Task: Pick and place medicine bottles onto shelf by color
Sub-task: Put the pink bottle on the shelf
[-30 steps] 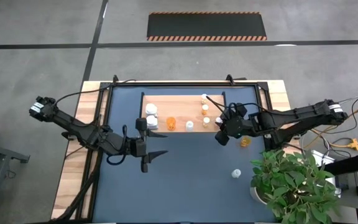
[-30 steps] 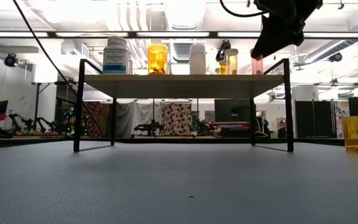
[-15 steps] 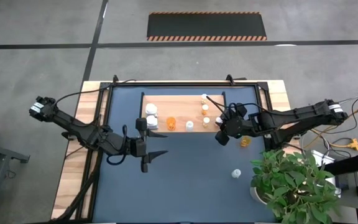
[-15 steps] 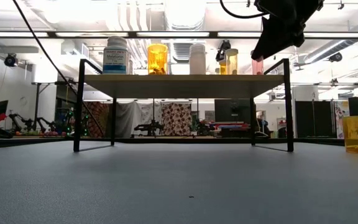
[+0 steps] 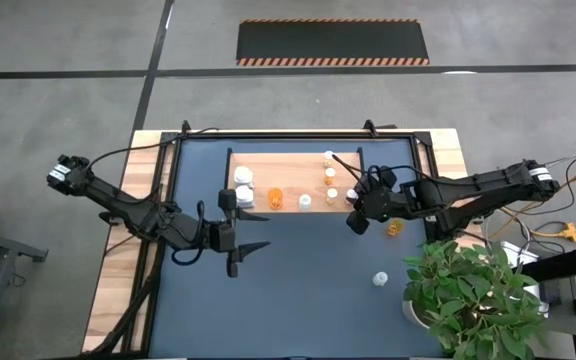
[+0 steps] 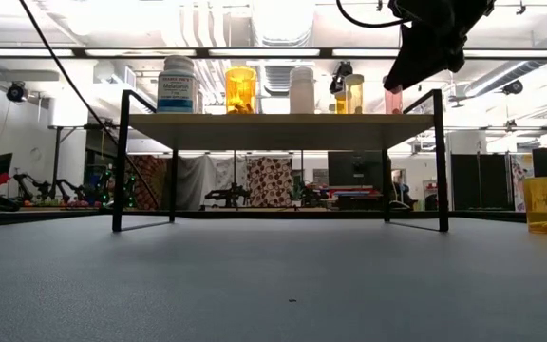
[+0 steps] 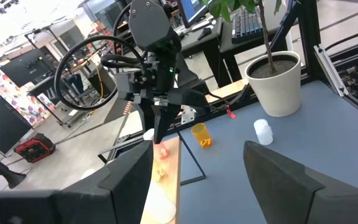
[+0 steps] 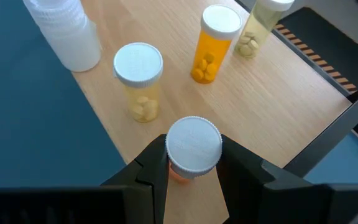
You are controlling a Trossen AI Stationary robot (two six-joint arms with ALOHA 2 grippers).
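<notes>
From my remote seat: big dark blue worktop (image 5: 298, 300), with the plant (image 5: 473, 300) in a white pot at its right front corner. The shelf (image 5: 288, 170) sits toward the back of the worktop, a wood board in a thin black frame.

Left arm is parked over the worktop in front of the shelf's left end, its pincer (image 5: 251, 232) spread wide and holding nothing.

Right pincer (image 8: 191, 171) is clenched around a pinkish bottle (image 8: 193, 148) with a white cap, held upright over the shelf's right front corner. In the low view that bottle (image 6: 393, 98) shows just above the board, but I can't tell if it's touching down or not.

Bottles already on the shelf: 2 white ones (image 5: 243, 180) at the left end, an orange one (image 5: 275, 198) and a small white one (image 5: 305, 201) along the front, plus 3 more in a column near the right end (image 5: 329, 177).

Off the shelf, 1 amber bottle (image 5: 395, 228) stands on the worktop just right of the pincer, and 1 white bottle (image 5: 379, 278) near the plant.
</notes>
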